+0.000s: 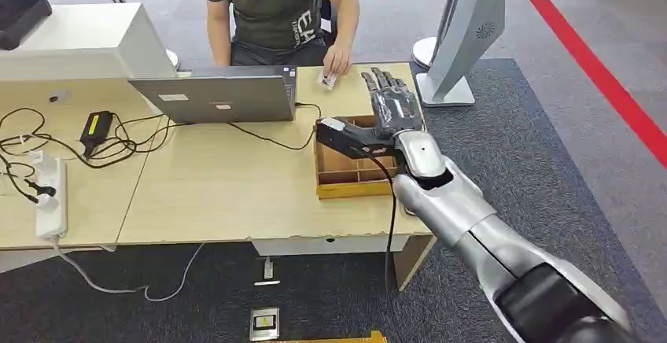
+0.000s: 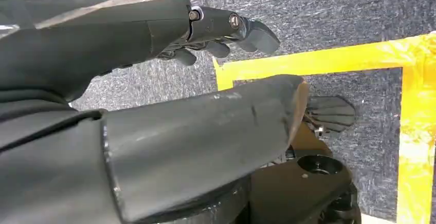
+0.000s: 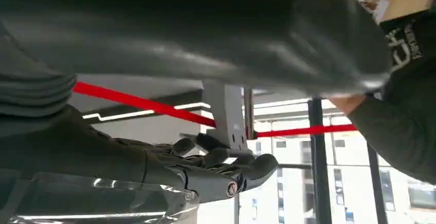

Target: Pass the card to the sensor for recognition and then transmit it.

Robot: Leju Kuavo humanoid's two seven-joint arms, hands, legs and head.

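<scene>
A person seated behind the table pinches a small white card at the table's far edge; the card also appears in the right wrist view. My right hand is stretched out over the wooden compartment box, just right of the card, fingers spread and holding nothing. Its dark fingers lie extended in the wrist view. My left hand hangs over the carpet with nothing in it, its fingers loosely bent and apart from the thumb.
An open grey laptop stands left of the box, with cables, a black adapter and a white power strip further left. A grey standing device rises beyond the table's right end. Yellow floor tape lies below my left hand.
</scene>
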